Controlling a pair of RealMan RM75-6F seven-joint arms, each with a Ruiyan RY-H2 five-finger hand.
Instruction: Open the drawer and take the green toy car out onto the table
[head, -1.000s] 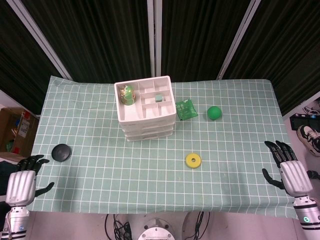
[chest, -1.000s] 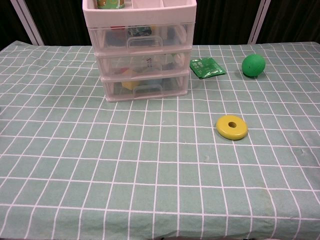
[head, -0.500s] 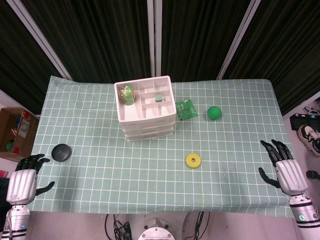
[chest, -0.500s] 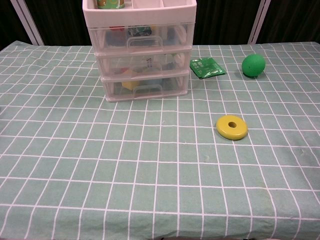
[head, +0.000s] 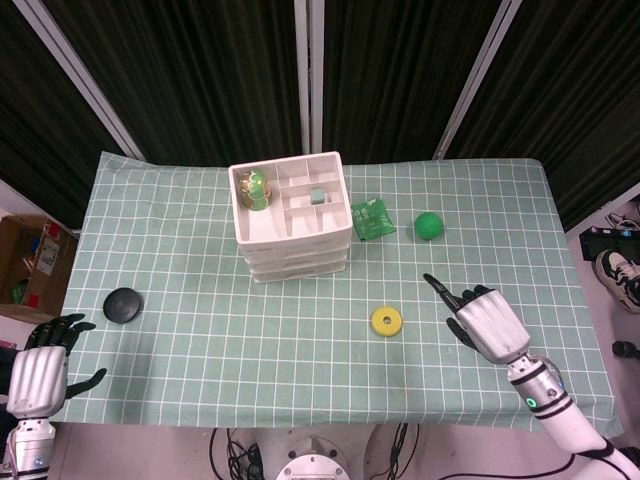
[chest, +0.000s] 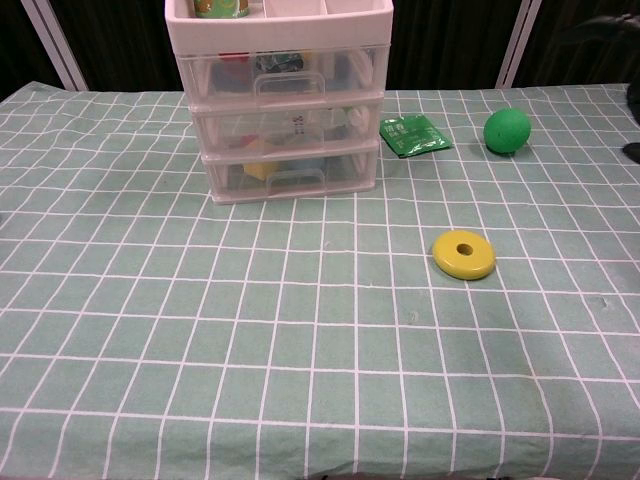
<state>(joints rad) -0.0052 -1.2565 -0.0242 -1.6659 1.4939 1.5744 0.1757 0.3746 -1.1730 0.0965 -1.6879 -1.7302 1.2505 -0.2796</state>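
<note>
While holding nothing, hovering above the cloth as right hand, just right of the ring and apart from it. Stretching one finger out toward the far left, with the thumb sticking out sideways; not showing clearly whether the remaining fingers are folding in or lying apart, so cannot tell. Reaching in from the table's near right corner on a silver forearm.

Waiting as left hand at the near left edge, fingers lying apart, gripping nothing, near the disc but not touching it.

Moving outward from the right hand: showing the yellow ring lying flat on the cloth; beyond it, the ball and the packet lying well apart from the hand, the packet just beside the cabinet.

Standing at centre far, showing the cabinet with all three drawers pushed in. Carrying on its open top tray a green-and-yellow toy in the left compartment and a small teal block in a middle one.

Regarding the car: showing, in the chest view, a dark greenish shape behind the clear front of the top drawer, above its handle; being too blurred to be named with certainty. Showing a yellow item through the bottom drawer.
</note>
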